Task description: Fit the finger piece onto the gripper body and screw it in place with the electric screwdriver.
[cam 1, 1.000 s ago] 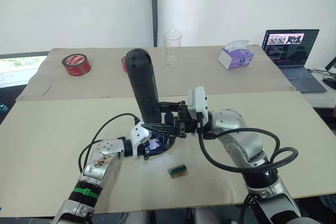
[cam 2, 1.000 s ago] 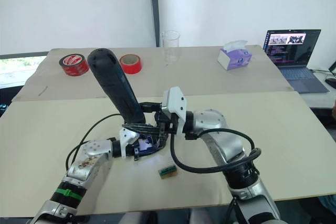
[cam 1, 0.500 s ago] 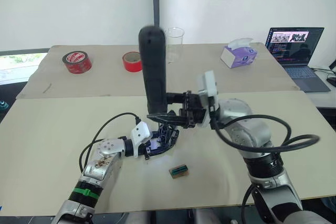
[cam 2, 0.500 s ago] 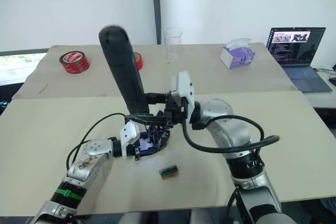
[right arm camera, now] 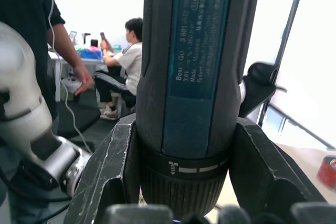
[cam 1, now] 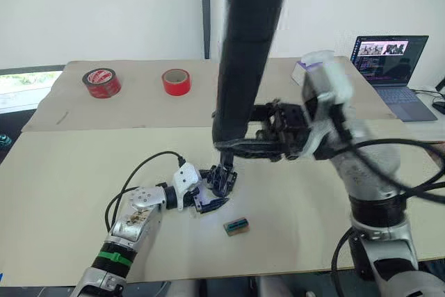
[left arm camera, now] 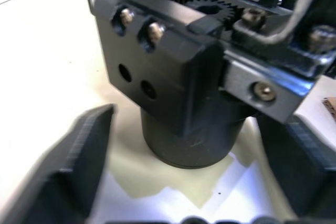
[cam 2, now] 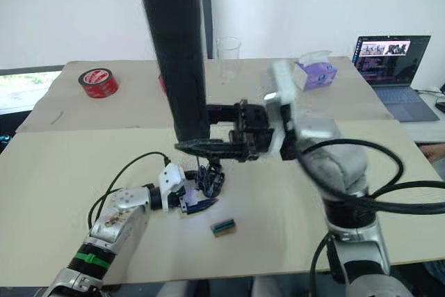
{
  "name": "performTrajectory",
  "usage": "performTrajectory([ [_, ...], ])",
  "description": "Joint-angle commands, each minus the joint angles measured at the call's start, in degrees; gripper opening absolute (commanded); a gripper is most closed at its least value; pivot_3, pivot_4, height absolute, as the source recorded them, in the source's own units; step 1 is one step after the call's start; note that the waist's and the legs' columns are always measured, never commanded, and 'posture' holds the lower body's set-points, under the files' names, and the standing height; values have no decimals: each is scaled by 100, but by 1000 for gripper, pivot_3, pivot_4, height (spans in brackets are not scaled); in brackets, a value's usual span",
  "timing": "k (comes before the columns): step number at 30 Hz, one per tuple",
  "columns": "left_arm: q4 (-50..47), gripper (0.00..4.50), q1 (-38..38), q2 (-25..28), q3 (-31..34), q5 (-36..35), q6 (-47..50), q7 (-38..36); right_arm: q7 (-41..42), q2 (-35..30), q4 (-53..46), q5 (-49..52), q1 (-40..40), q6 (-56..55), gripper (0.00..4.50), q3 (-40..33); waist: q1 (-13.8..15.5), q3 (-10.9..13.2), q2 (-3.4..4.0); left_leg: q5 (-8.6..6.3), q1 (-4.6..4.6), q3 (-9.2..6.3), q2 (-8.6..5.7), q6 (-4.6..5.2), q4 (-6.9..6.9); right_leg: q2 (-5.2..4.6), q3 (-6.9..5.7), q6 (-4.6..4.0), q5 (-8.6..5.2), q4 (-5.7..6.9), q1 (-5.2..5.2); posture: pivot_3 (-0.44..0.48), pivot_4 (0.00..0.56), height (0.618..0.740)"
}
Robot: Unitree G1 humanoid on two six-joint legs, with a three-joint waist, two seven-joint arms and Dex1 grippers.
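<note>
Right gripper clamps the screwdriver above the gripper body; left gripper jaws spread around the body; screwing looks finished.

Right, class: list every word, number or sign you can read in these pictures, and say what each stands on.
"Bosch GO", "3,6V", "Robert Bosch": blue label on the electric screwdriver, held in the right tool; its other lines are too blurred to read.
Laptop screen: too small to read.
Red tape roll: print too small to read.

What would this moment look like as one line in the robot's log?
right gripper: shut on electric screwdriver, upright above table | left gripper: open beside gripper body on table
</note>
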Motion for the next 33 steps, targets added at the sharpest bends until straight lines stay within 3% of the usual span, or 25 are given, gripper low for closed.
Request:
performTrajectory([
  [1,-151,4452,664,574,464,-320,34,-368,-318,-906,105,772,-317,792,1933,-979,-51,3,-7,0,0,1,4,0,-10,-2,1,-1,0,-1,-5,0,150,740],
  [4,-408,4452,1103,888,1012,-794,-207,-611,-33,-2146,568,620,-134,1499,1933,-1138,-87,3,-6,-2,1,5,4,-4,-47,-34,-4,-34,-19,-10,-24,0,150,740],
  [7,-990,4452,1518,1166,1647,-1608,-184,-1064,318,-3569,1189,-184,297,1990,1933,-716,-93,10,-1,-2,-14,17,2,-5,-79,-51,-15,-52,-29,-10,-55,0,150,740],
  [11,-1826,4452,1783,1523,2152,-2324,199,-1294,735,-4461,1888,-1360,655,1946,1933,213,-89,35,25,-2,-55,17,0,-6,-77,-61,-56,-52,-30,-25,-83,0,150,740],
  [15,-2292,4452,1782,1809,2486,-2776,781,-1165,883,-4504,2759,-2411,583,1953,1933,1178,-79,68,69,-2,-84,18,-9,-5,-38,-53,-91,-32,-18,-30,-88,0,150,740],
  [20,-2166,4452,1750,2006,2788,-2769,1086,-979,1022,-4236,3566,-3634,506,1340,1933,2045,-85,83,85,-3,-93,33,-22,2,-15,0,-90,13,8,-40,-84,0,150,740],
  [30,-2189,4452,2020,2186,2897,-2480,992,-1119,977,-3643,4626,-4587,223,1256,1933,2156,-96,95,60,1,-63,39,-9,-5,-2,28,-88,10,16,-30,-56,0,150,740],
  [33,-2137,4500,2008,2237,2901,-2339,883,-1158,1219,-3726,4686,-4602,232,1188,3326,2058,-80,97,56,1,-62,38,-7,-6,16,27,-87,4,20,-31,-48,0,150,740],
])
